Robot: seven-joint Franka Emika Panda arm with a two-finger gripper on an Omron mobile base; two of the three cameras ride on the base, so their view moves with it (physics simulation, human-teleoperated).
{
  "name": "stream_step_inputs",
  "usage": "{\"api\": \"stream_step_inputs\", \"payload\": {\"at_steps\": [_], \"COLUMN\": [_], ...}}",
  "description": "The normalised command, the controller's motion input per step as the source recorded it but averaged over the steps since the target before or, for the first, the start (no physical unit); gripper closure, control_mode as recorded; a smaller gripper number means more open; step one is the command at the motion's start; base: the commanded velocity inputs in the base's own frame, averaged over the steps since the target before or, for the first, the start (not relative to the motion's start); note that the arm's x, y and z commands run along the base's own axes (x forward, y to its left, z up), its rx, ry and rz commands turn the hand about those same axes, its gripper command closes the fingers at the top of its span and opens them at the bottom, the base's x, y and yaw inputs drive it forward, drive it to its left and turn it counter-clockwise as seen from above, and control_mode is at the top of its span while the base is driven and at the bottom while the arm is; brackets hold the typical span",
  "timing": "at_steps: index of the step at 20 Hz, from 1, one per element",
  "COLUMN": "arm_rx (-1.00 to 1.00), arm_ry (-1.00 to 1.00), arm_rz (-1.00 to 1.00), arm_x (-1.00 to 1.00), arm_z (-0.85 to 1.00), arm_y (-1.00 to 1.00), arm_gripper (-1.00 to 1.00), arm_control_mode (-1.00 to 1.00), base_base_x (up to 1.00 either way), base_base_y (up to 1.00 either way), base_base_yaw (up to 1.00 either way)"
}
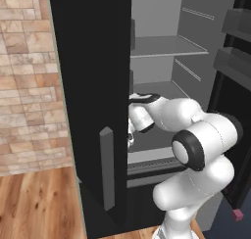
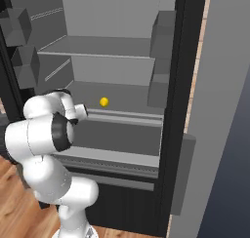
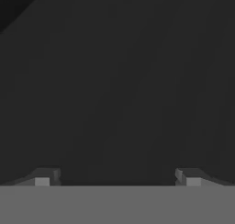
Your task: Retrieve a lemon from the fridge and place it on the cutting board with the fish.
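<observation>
- We see the fridge (image 2: 122, 86) open, the lemon (image 2: 104, 102) near the shelf's front edge.
- Our fingers (image 3: 42, 178) stand wide apart, holding nothing.

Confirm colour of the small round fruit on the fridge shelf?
Bright yellow: small round yellow lemon, clearest in the right base view.

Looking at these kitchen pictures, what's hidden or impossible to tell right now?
- How far the tool stands from the lemon: in the left base view the fridge door hides the hand, and the right one shows it only partly; the hand view faces a plain dark surface.
- What that dark surface is: few features, only a diagonal edge at the top left corner.
- The fridge top and lower drawer: cut off by frame edges and the arm.
</observation>
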Motion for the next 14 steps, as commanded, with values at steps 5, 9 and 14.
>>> {"api": "stream_step_inputs", "payload": {"at_steps": [5,9,14], "arm_rx": [0.0,0.0,0.0], "arm_ry": [0.21,0.26,0.05], "arm_rz": [0.12,0.01,-0.05], "arm_x": [-0.1,-0.31,-0.28], "arm_z": [0.0,0.0,0.0], "arm_y": [0.84,0.91,0.66], "arm_gripper": [-1.0,-1.0,-1.0], "arm_control_mode": [-1.0,-1.0,-1.0], "base_base_x": [0.0,0.0,0.0], "base_base_y": [0.0,0.0,0.0], "base_base_yaw": [0.0,0.0,0.0]}}
